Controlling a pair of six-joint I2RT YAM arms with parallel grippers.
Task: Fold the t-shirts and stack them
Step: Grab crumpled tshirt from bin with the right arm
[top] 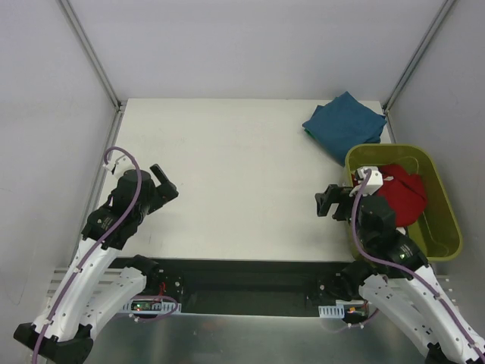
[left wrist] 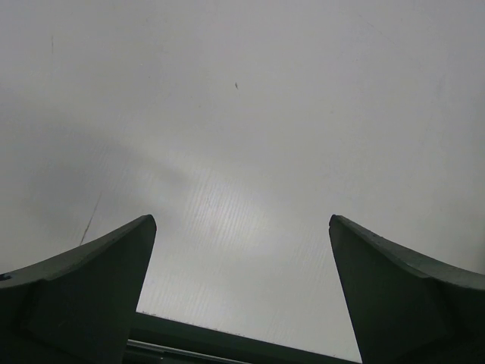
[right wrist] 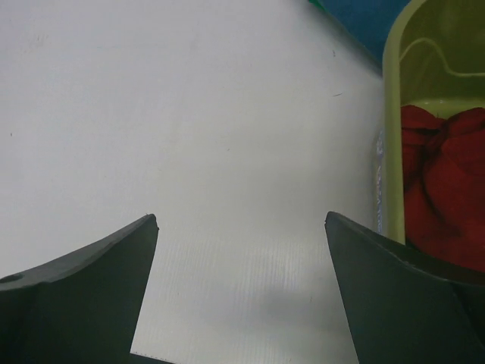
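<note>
A folded teal-blue t-shirt (top: 345, 123) lies at the table's far right corner; a corner of it shows in the right wrist view (right wrist: 364, 19). A deep red t-shirt (top: 402, 194) lies crumpled inside the olive-green tub (top: 447, 220), and shows in the right wrist view (right wrist: 443, 186). A bit of white cloth is in view by the red t-shirt. My left gripper (top: 165, 183) is open and empty over the bare table at the left (left wrist: 241, 220). My right gripper (top: 329, 203) is open and empty just left of the tub (right wrist: 241, 220).
The tub's rim (right wrist: 392, 136) stands close to my right gripper's right finger. The white table (top: 235, 182) is bounded by grey walls and metal posts at the back corners. A black rail runs along the near edge (top: 242, 277).
</note>
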